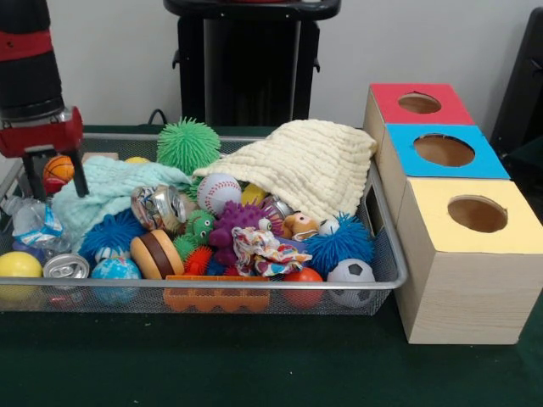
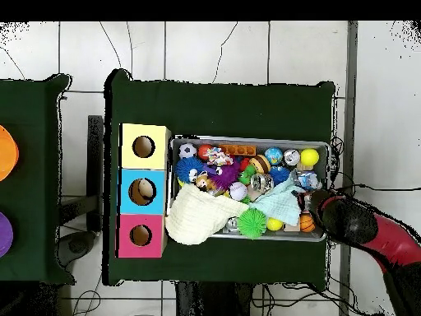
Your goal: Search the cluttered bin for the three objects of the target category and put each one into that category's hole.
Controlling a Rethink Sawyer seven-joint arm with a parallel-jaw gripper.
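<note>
Seemingly the sorting is underway: overhead, something pale sits inside the blue box's hole (image 2: pixel 142 192), though I cannot tell what. At the bin's left end in the front view, the gripper (image 1: pixel 54 174) hangs with its fingers spread either side of a small orange basketball (image 1: pixel 58 167), not visibly clamped. The wire bin (image 1: pixel 386 254) is crowded, a cream cloth (image 1: pixel 305 165) draped over its rim. Rightward, the red box (image 1: pixel 419 103), blue box (image 1: pixel 443 150) and yellow box (image 1: pixel 477 214) stand close beside the bin, with open room above them.
</note>
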